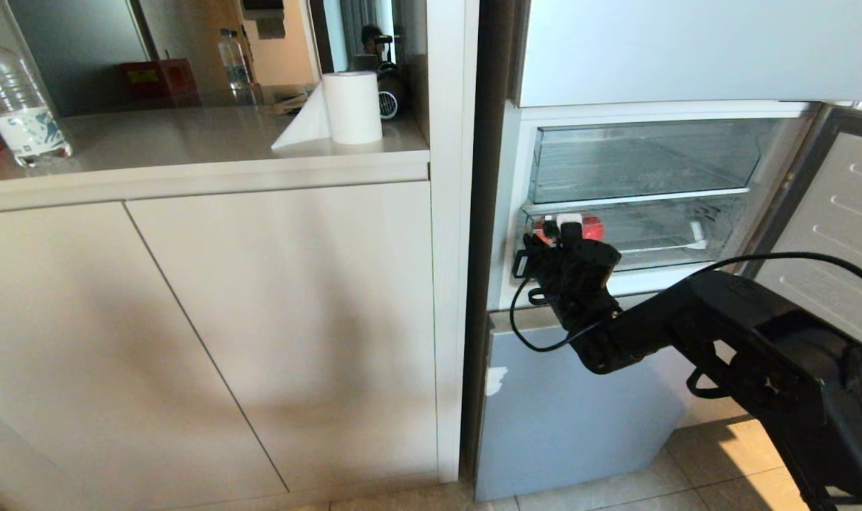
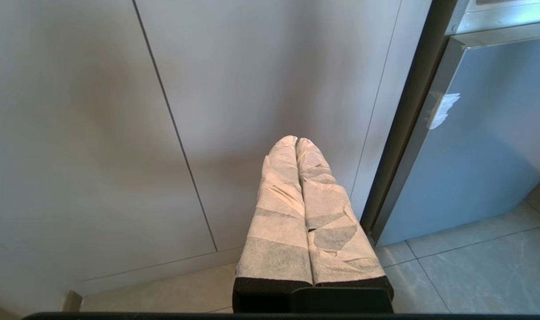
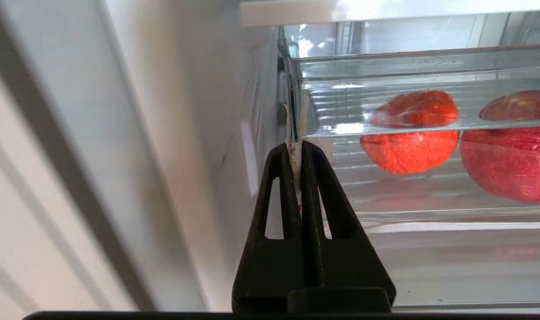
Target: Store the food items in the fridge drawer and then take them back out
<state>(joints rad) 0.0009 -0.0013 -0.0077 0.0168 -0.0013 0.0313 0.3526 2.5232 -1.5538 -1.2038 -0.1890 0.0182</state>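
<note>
Right claw (image 1: 544,245) at fridge drawer (image 1: 636,234) corner.

Head view looks down at fridge drawer (image 1: 636,234), right wrist close (shared), left wrist faces cabinet (image 2: 118,111).

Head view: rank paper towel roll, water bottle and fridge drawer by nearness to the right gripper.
1. Fridge drawer, its left front edge at the right gripper.
2. Paper towel roll, on the counter's right end.
3. Water bottle, far left on the counter.

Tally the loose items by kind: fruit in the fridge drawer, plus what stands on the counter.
Red fruits in the fridge drawer: 2
Water bottles on the counter: 1
Paper towel rolls: 1
Total: 4
</note>
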